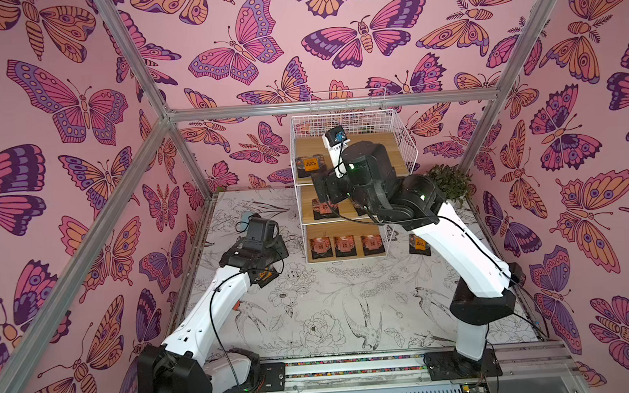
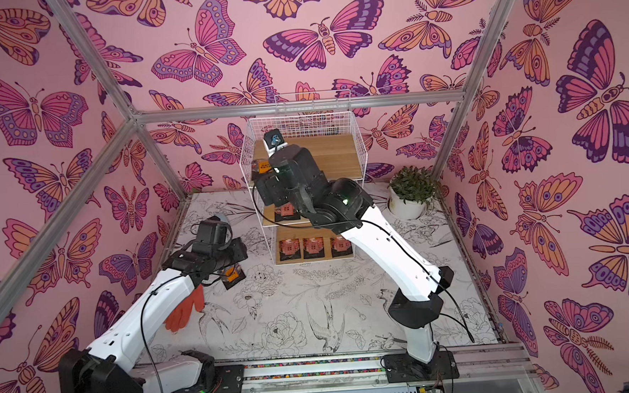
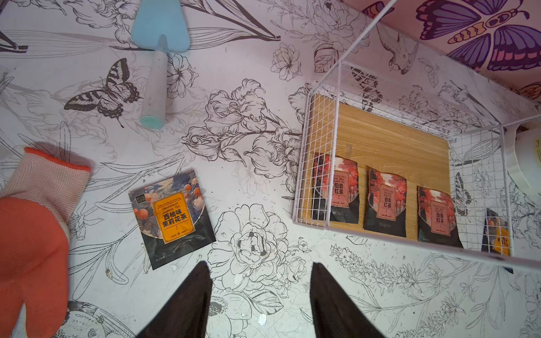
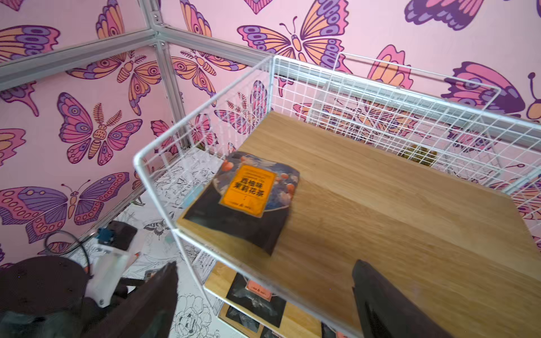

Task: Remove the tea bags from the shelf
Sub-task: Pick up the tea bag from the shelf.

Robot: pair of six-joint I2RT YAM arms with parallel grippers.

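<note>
The white wire shelf (image 1: 410, 140) stands at the back of the table. One orange-labelled tea bag (image 4: 246, 199) lies on its top board, near the front left corner. My right gripper (image 4: 266, 264) hangs open and empty just before that board's front edge. Two pink-labelled tea bags lie on the middle board and three more (image 3: 386, 204) on the bottom one. Two orange-labelled tea bags lie on the table, one (image 3: 171, 216) left of the shelf, one (image 1: 419, 244) right of it. My left gripper (image 3: 260, 267) is open over the table, beside the left one.
An orange glove (image 3: 35, 228) and a light blue trowel (image 3: 159, 58) lie on the table at the left. A white pot with a green plant (image 2: 405, 203) stands right of the shelf. Metal frame posts (image 1: 189, 156) run along the walls.
</note>
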